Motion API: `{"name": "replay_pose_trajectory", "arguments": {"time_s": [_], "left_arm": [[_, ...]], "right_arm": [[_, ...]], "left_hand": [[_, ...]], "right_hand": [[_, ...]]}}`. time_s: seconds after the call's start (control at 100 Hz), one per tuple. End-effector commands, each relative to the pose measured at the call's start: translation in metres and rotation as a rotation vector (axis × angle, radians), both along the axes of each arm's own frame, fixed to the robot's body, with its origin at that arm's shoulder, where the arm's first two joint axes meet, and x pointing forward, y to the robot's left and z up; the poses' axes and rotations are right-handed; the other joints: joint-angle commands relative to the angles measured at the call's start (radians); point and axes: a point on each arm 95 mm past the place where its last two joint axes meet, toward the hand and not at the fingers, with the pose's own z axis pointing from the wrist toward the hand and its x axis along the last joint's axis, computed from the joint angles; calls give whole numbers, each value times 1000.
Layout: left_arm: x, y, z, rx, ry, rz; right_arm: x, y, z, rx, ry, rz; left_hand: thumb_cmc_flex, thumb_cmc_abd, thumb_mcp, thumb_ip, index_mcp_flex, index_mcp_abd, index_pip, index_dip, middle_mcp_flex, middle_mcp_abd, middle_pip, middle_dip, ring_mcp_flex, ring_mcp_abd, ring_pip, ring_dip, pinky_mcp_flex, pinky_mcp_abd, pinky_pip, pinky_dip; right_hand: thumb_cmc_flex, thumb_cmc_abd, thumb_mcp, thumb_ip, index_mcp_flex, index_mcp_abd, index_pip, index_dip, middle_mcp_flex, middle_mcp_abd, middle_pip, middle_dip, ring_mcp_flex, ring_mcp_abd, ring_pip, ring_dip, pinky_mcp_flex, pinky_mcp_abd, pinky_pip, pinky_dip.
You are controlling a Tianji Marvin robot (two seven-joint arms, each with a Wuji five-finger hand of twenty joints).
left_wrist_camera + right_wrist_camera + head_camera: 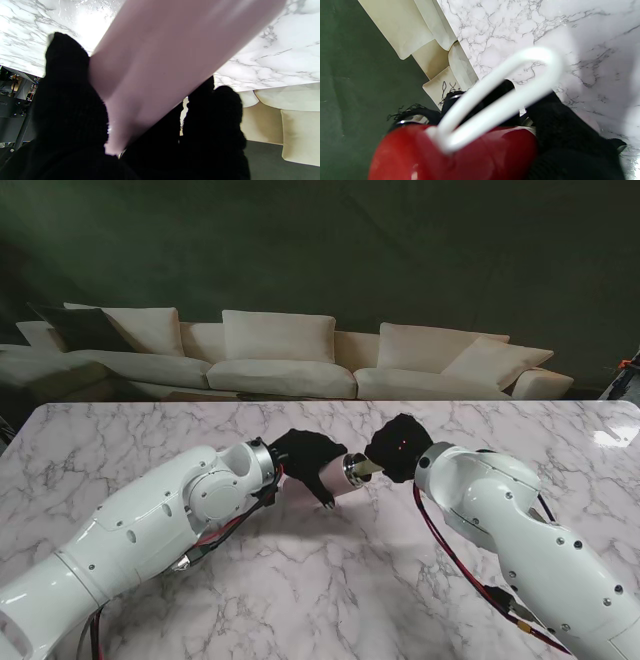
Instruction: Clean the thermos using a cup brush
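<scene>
My left hand (305, 457), in a black glove, is shut on the pale pink thermos (338, 475), held lying sideways above the marble table (300, 580) with its metal mouth (354, 469) toward my right hand. In the left wrist view the pink thermos body (160, 65) fills the frame between the black fingers (67, 100). My right hand (400, 447), also gloved, is shut on the cup brush; its yellowish tip (368, 468) sits at the thermos mouth. The right wrist view shows the brush's red handle (455, 152) and white hanging loop (500, 95).
A cream sofa (280, 355) stands beyond the table's far edge, against a dark green wall. Both white forearms reach in from the near corners and meet over the table's middle.
</scene>
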Motion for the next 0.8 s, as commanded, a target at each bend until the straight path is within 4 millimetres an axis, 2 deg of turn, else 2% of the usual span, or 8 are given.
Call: {"name": "replay_pose_trajectory", "arguments": {"time_s": [0.0,0.18,0.55,0.79], "left_arm": [[-1,-2,0,9,4,-4],[-1,-3,0,6,6,-4],[-2,-8,0,-4,10,-15],[0,-3,-2,7,9,-5]], "right_arm": [[-1,-5,6,-4,-25,-11],[-1,-8,5,6,-29,-26],[3,9,-12,-12,32,-6],[-1,-1,2,24,-8,-23]], "left_hand": [[338,383,401,71,99,-213,131,53,41,-62,64,37,107,-71,191,58,29,-111,50,-2],[338,383,401,72,98,-213,130,53,41,-61,64,37,107,-73,191,58,29,-111,50,-2],[339,383,401,71,97,-212,131,53,40,-61,64,37,106,-73,191,58,26,-111,49,-1],[339,384,400,71,97,-213,131,53,40,-62,64,37,106,-71,191,58,26,-111,49,-1]], "right_hand": [[55,80,31,9,31,9,-8,-4,45,26,11,0,26,10,117,29,94,-131,274,40],[58,81,28,9,28,8,-10,-3,43,26,12,0,26,12,116,28,94,-129,275,40],[73,91,17,12,23,15,-12,1,42,25,15,-1,26,14,116,26,94,-124,273,39],[97,88,-6,17,20,19,-3,4,41,23,24,0,26,12,123,28,94,-114,275,40]]}}
